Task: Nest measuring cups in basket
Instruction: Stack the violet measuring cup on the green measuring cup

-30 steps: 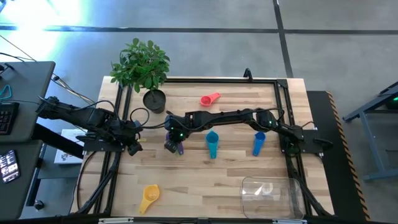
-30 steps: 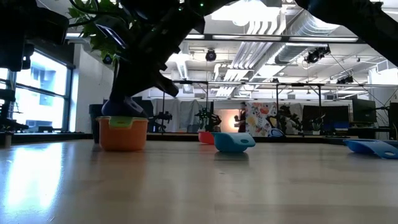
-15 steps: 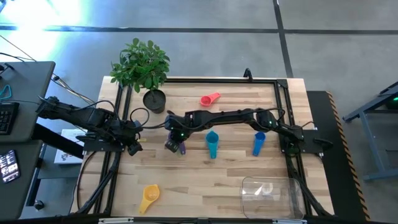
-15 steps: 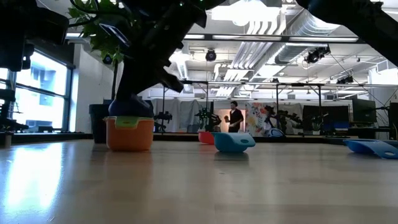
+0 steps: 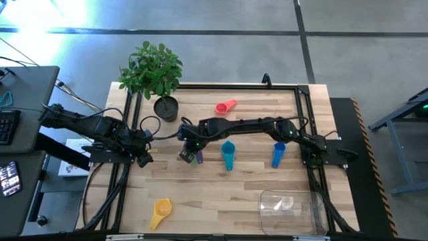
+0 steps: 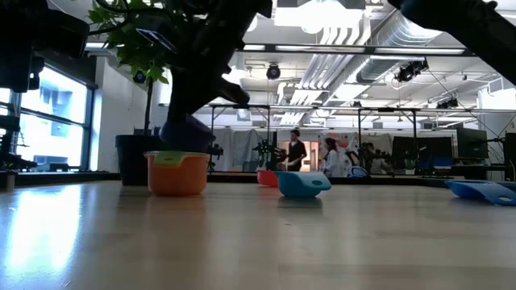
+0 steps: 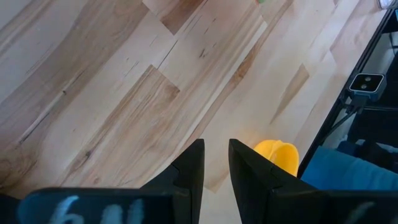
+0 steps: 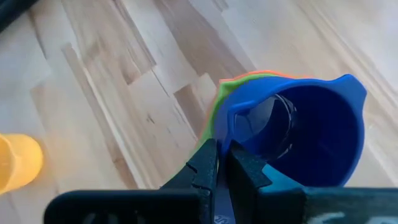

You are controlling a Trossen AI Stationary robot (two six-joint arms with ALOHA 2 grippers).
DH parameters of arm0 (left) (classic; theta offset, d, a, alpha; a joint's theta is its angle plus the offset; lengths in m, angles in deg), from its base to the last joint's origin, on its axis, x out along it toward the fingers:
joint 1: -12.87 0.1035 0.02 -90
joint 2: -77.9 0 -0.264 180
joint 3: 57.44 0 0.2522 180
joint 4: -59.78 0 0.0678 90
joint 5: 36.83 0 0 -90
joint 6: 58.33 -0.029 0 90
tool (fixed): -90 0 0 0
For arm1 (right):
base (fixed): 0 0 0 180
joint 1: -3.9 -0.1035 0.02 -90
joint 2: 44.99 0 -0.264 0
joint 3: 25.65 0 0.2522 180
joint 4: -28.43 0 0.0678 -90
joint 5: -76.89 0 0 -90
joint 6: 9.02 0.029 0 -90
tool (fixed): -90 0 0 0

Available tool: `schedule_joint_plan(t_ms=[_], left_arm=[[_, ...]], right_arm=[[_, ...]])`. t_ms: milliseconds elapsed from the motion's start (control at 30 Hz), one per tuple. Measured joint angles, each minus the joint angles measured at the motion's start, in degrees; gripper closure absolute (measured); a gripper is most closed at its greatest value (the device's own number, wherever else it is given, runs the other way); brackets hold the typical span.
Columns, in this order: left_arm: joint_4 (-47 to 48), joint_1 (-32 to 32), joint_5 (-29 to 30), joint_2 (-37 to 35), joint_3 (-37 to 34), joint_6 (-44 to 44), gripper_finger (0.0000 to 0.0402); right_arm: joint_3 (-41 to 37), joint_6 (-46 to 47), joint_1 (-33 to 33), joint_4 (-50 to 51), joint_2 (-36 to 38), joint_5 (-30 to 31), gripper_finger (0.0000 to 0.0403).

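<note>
My right gripper (image 5: 190, 154) is shut on a nested stack of cups: a blue-purple cup (image 8: 298, 127) inside a green one (image 8: 217, 115) inside an orange one (image 6: 177, 176). The stack is left of the table's middle, upright, and its base is at table level in the low view. A teal cup (image 5: 228, 155), a blue cup (image 5: 278, 154), a pink cup (image 5: 225, 106) and a yellow cup (image 5: 160, 213) lie apart on the table. The clear basket (image 5: 293, 209) stands at the near right. My left gripper (image 5: 144, 158) waits at the left edge, its fingers a narrow gap apart. My right gripper pinches the stack between its two fingers at the rim side facing the wrist (image 8: 214, 138), where the green and blue edges meet the fingertips. The fingers slant down from above. The stack stays upright, openings up; I cannot tell whether its base touches the table.
A dark plant pot (image 5: 166, 107) with a leafy plant stands at the far left, close behind the stack. A black frame (image 5: 304, 120) runs along the table's sides. Bare wood lies between the stack and the basket, apart from the teal and blue cups.
My right gripper has carried the nested stack a short way toward the table's right edge, still shut on it. The stack has stayed upright.
</note>
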Motion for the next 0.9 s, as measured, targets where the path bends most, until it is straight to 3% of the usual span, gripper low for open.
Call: schedule_joint_plan(t_ms=[400, 900], left_arm=[[0.0, 0.0, 0.0, 0.0, 0.0, 0.0, 0.0339], [0.0, 0.0, 0.0, 0.0, 0.0, 0.0, 0.0339]], right_arm=[[0.0, 6.4, -0.2, 0.0, 0.0, 1.6, 0.0386], [0.0, 7.6, 0.1, -0.6, 0.0, 0.9, 0.0386]])
